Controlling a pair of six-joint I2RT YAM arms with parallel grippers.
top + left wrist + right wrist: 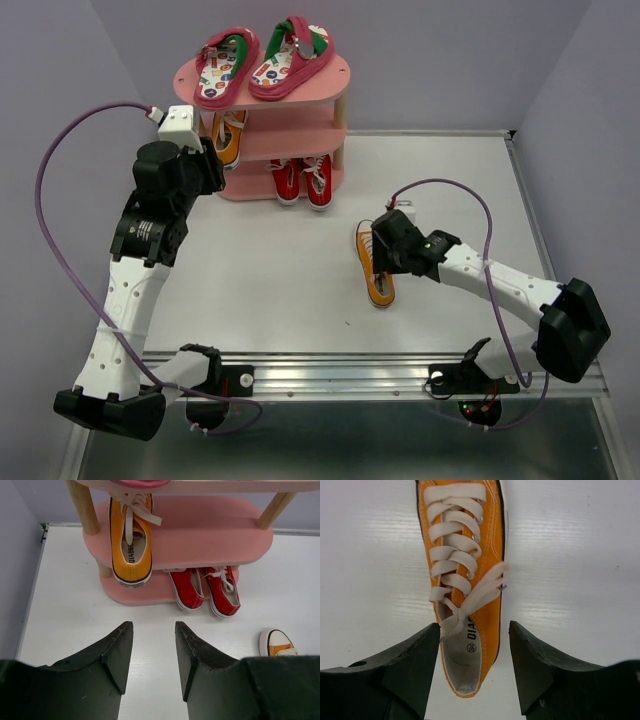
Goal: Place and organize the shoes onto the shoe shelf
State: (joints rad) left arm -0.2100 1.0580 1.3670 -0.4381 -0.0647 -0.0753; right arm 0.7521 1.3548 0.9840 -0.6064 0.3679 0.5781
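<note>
Counting five of six shoes as put away, by the look of it. Finding the flip-flops (290, 60) side by side on the top board of the shelf (290, 140). Finding the red sneakers (318, 180) paired on the bottom board, toward its 3 o'clock end. Finding a lone orange shelved sneaker (233, 140) on the middle board at the 9 o'clock end, with bare board beside it at 3 o'clock. Leaves, as a judgement, one job: moving the loose sneaker (378, 285) from the table (450, 180) to that bare spot beside its twin, and perhaps squaring the pair up.

Placing the loose sneaker at roughly 5 o'clock from the shelf in the top view, well apart from it, sole down on the table. Reading the right wrist view: lies along the 12-to-6 line, toe at 12 o'clock, heel at 6 o'clock, directly between the jaws of the right tool (475, 627). Showing that tool open wider than the heel and gripping nothing, leaving a strip of table visible on the 3 o'clock side, with the lace bow close against the 9 o'clock finger. Cannot tell whether lace and finger touch, nor how high above the shoe.

Noting the left tool (154, 625) about half open and empty, facing the shelf: shelved sneaker at 11 o'clock, red sneakers at 2 to 3 o'clock, toe cap of the loose sneaker peeking out at 4 o'clock.
</note>
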